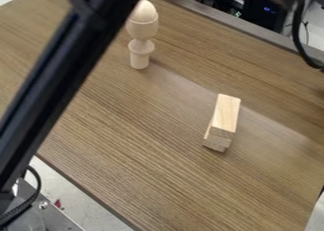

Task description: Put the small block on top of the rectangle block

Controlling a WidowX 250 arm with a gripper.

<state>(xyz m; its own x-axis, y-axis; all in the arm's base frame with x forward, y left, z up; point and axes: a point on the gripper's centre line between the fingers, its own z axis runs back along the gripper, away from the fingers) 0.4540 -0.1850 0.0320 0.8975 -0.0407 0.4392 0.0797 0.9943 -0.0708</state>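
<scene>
Bench [139, 145]: spread under the blocks and the post, its wood grain in plain sight.
Arm [66, 64]: slanted black across the view from 12 o'clock down to 8.
Post [140, 31]: stood upright, egg-shaped on top, between 11 and 12 o'clock.
Top block [226, 111]: rested on the lower block toward 3 o'clock, its length running roughly 12 to 6.
Lower block [216, 143]: peeked out toward 4 o'clock.
Fingers: wide or narrow, I could not tell.

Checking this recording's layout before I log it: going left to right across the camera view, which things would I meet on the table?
Wooden post → stacked blocks
</scene>
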